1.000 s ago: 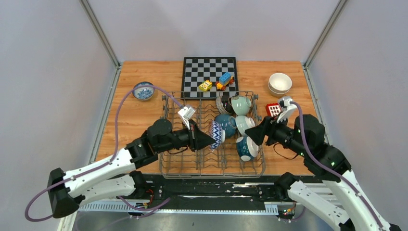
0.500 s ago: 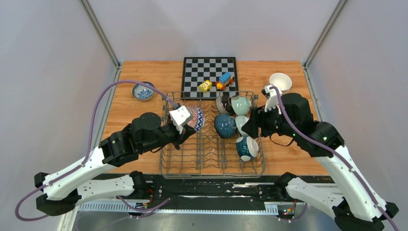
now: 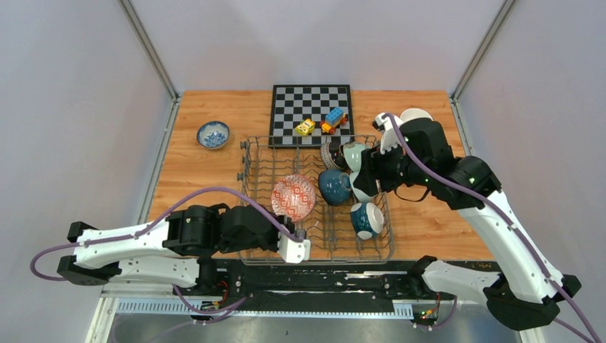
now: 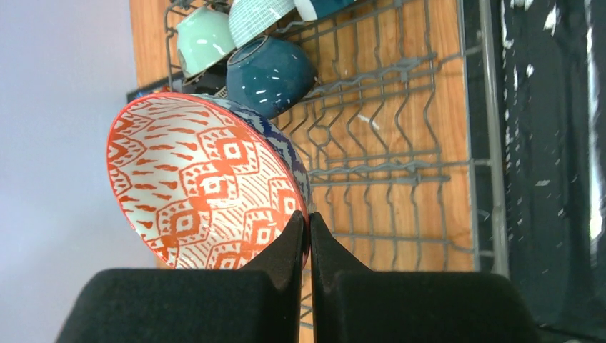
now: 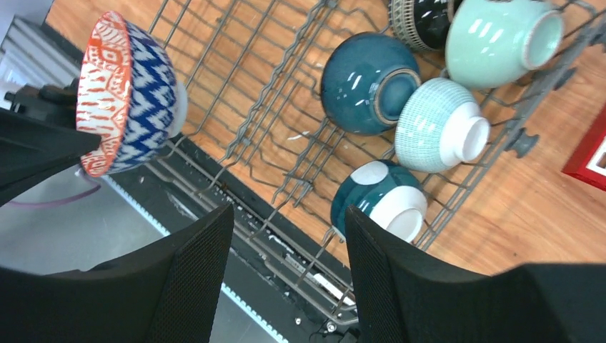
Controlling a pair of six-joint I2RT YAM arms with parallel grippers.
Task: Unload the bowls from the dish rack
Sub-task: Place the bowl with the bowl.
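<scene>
My left gripper (image 4: 309,221) is shut on the rim of a bowl (image 3: 293,197) with an orange-patterned inside and a blue zigzag outside, held tilted above the dish rack (image 3: 246,179). Several bowls lie in the rack's right half: dark teal (image 3: 334,186), pale mint (image 3: 355,156), dark-patterned (image 3: 331,152), pale striped (image 5: 441,125) and teal-and-white (image 3: 366,219). My right gripper (image 5: 289,214) hovers open above them, with nothing between its fingers. A blue-and-white bowl (image 3: 213,133) sits on the table at far left. Cream bowls (image 3: 416,114) at far right are partly hidden by the right arm.
A black-and-white chessboard (image 3: 311,104) lies behind the rack with small toy blocks (image 3: 334,118) on it. A red toy (image 5: 589,153) sits just right of the rack. Metal posts and pale walls close in the wooden table on both sides.
The left arm kept the patterned bowl over the rack, turning its inside upward. The right arm shifted slightly toward the back.
</scene>
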